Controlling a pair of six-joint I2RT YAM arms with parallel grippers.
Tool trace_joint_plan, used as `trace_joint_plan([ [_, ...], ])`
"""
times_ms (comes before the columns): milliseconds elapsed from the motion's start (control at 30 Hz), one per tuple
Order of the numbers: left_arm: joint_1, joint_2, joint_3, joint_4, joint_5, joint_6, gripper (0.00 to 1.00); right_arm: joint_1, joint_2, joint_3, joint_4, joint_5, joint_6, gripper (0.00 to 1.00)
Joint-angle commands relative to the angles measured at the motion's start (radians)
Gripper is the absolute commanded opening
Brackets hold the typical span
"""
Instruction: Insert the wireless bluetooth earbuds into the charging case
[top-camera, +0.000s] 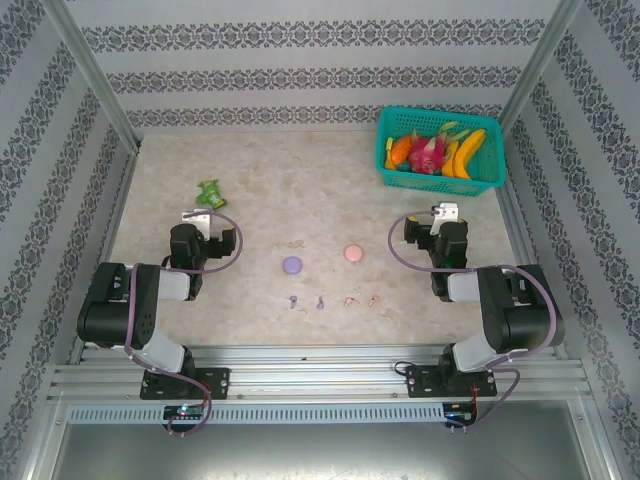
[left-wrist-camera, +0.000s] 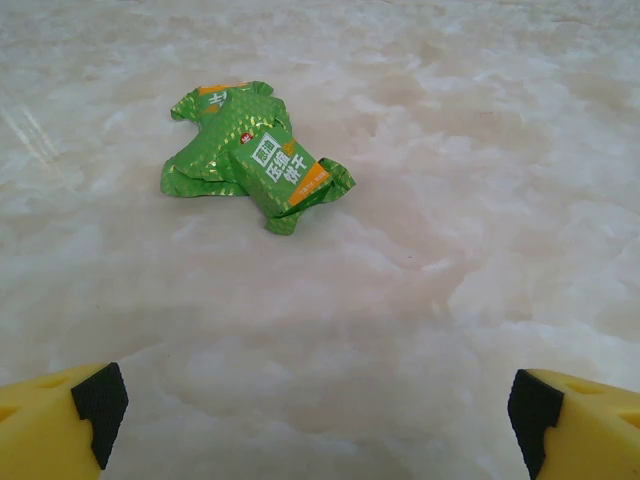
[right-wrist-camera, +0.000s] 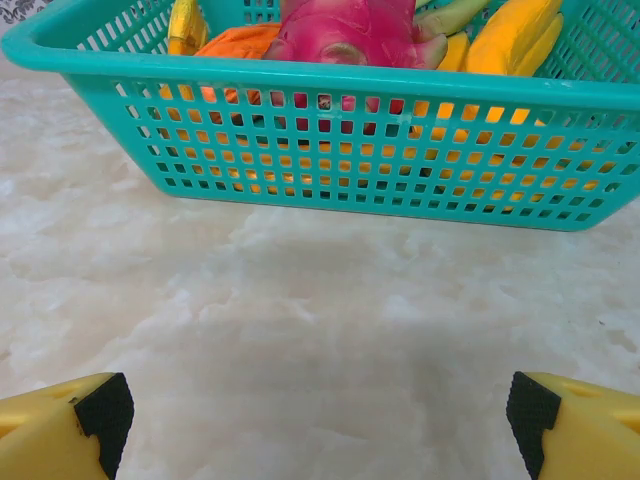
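In the top view a round purple charging case (top-camera: 292, 265) and a round pink one (top-camera: 353, 253) lie near the table's middle. Just in front of them rest two tiny purple earbuds (top-camera: 293, 301) (top-camera: 321, 303) and two pale pink ones (top-camera: 351, 299) (top-camera: 374, 298) in a row. My left gripper (top-camera: 199, 215) sits left of the cases, my right gripper (top-camera: 443, 212) to their right, both well away from the earbuds. Each stands open, yellow fingers (left-wrist-camera: 60, 425) (right-wrist-camera: 580, 425) wide apart over bare table with nothing between them.
A green snack wrapper (left-wrist-camera: 250, 160) (top-camera: 210, 193) lies just ahead of the left gripper. A teal basket (right-wrist-camera: 300, 85) (top-camera: 440, 180) of fruit stands at the back right, close ahead of the right gripper. Patterned walls ring the marble table (top-camera: 300, 190).
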Motion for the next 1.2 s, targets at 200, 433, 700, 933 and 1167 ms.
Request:
trace_joint_plan([
  [200, 0.011, -0.002, 0.018, 0.027, 0.006, -0.007, 1.0, -0.008, -0.016, 0.016, 0.01, -0.016, -0.014, 0.98],
  [433, 0.01, -0.002, 0.022, 0.018, 0.003, -0.009, 1.0, -0.011, -0.014, 0.02, 0.005, -0.023, -0.011, 0.98],
  [700, 0.011, 0.0, 0.025, 0.015, 0.003, -0.01, 1.0, -0.021, -0.012, 0.023, -0.002, -0.042, -0.005, 0.98],
  [933, 0.01, -0.127, 0.165, -0.315, -0.068, -0.036, 1.0, 0.005, -0.243, 0.09, -0.338, 0.133, 0.054, 0.98],
  [1167, 0.006, -0.266, 0.375, -0.691, -0.075, -0.224, 1.0, -0.005, -0.448, 0.232, -0.793, 0.019, 0.534, 0.98],
])
